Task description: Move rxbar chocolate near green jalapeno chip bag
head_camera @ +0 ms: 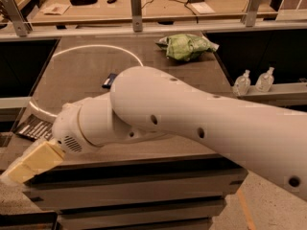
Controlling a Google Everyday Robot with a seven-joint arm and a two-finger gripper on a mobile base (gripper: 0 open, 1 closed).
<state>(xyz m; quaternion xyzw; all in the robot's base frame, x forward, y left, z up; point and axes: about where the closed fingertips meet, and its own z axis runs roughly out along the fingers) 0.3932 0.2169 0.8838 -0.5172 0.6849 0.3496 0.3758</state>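
The rxbar chocolate (34, 127) is a flat black wrapper with white lettering, lying at the table's front left edge, partly hidden behind my arm. The green jalapeno chip bag (187, 47) is crumpled and puffy and lies at the table's far right. My gripper (29, 164) is the cream-coloured part at the lower left, in front of and below the rxbar, close to the table's front left corner. My big white arm crosses the middle of the view and covers much of the table.
A dark blue bar wrapper (109, 81) peeks out behind my arm at the table's middle. A white cable loop (96, 49) lies on the dark table top (192, 85). Two small clear bottles (242, 83) stand on the ledge at the right. A cluttered desk (96, 6) stands behind metal rail posts.
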